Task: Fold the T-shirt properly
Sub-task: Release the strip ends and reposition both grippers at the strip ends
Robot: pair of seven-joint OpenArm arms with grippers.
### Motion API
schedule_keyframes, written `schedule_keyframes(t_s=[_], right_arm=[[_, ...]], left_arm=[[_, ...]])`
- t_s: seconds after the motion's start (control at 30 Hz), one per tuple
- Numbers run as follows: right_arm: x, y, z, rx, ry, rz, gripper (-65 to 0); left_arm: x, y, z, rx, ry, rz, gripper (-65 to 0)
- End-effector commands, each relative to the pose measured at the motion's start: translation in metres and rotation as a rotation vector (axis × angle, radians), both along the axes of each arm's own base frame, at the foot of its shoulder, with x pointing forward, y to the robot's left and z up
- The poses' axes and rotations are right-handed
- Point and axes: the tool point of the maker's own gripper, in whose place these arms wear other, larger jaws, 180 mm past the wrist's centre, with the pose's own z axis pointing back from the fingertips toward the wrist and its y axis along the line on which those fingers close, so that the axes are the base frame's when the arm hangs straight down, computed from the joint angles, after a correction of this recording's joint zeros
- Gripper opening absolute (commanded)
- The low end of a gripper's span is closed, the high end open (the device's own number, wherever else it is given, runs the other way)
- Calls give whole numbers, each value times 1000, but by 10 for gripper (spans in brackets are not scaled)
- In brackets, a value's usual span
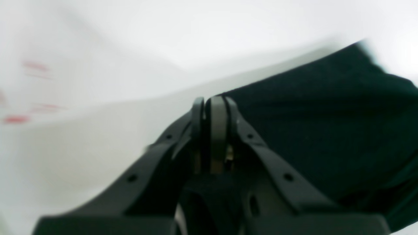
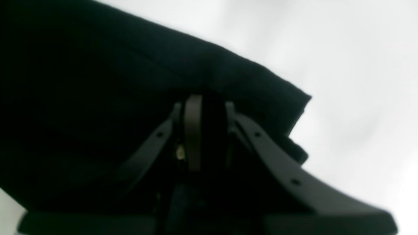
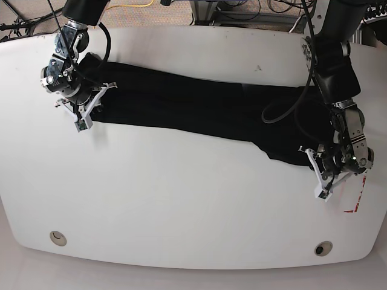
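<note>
The black T-shirt lies in a long band across the white table, print hidden. My right gripper is at the band's left end. In the right wrist view its fingers are shut with black cloth between them. My left gripper is at the band's lower right end. In the left wrist view its fingers are pressed together at the edge of the cloth, which spreads to the right.
Red tape marks lie on the table near the left gripper, also blurred in the left wrist view. Two round holes sit near the front edge. Cables run behind the table's far edge.
</note>
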Motion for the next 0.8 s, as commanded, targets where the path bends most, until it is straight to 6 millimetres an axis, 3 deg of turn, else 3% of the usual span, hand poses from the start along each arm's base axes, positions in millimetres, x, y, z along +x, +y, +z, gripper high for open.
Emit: schedule_keyframes(t_s=[0.0, 0.33, 0.77], right_arm=[[-9, -6, -6, -36, 54, 4, -556], [-8, 1, -7, -20, 50, 4, -556], [-4, 3, -5, -16, 42, 3, -556]], left_arm=[[11, 9, 30, 42, -67, 10, -650], [-16, 20, 38, 147, -28, 24, -650], [-65, 31, 33, 267, 42, 32, -650]])
